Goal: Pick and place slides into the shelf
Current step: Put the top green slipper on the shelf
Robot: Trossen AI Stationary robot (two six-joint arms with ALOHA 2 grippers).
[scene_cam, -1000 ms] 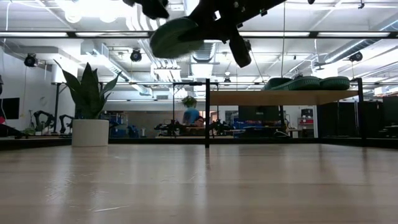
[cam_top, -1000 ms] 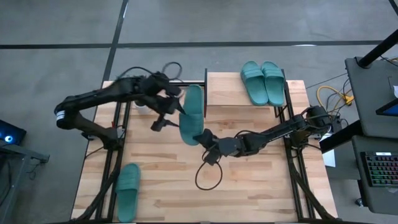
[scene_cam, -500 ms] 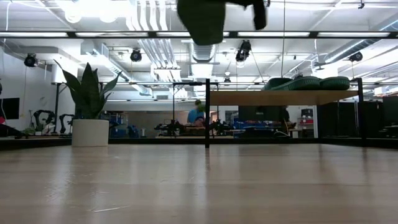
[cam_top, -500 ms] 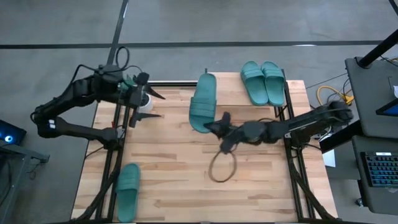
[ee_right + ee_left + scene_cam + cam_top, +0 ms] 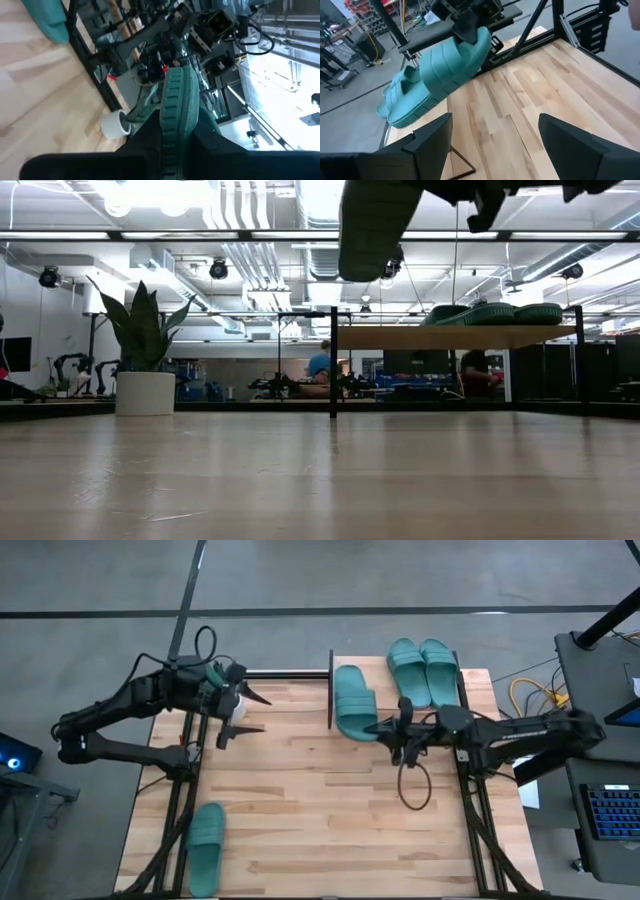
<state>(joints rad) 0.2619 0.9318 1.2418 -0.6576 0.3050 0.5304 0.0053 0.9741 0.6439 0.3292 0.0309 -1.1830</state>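
My right gripper (image 5: 385, 728) is shut on one teal slide (image 5: 354, 700) and holds it in the air over the left part of the shelf (image 5: 345, 662). The same slide (image 5: 373, 218) shows high above the shelf board (image 5: 455, 337) in the low view. Two more slides (image 5: 424, 671) lie side by side, soles down, on the right part of the shelf top. A fourth slide (image 5: 205, 835) lies flat on the table near its near-left corner. My left gripper (image 5: 255, 712) hangs open beside the white plant pot (image 5: 232, 702), at the table's left edge. My right gripper pinches the slide between its two fingers at the sole's end nearest the table's near edge (image 5: 375, 730). In its wrist view the grooved sole (image 5: 177, 100) stands edge-on between the fingers (image 5: 145, 135). The arm comes in level from the table's right. The slide is lifted clear and tilted.
The plant in the white pot (image 5: 145, 393) stands at the table's far-left. A black cable loop (image 5: 415, 785) hangs under the right arm. Black frame rails (image 5: 190, 770) run along both sides of the table. People move in the room behind the table.
My right gripper has carried the slide from above the table's middle toward the far-right, to above the shelf's left part, and the slide has turned about on the way. My left gripper has drawn back from the slide toward the table's left edge, beside the pot.
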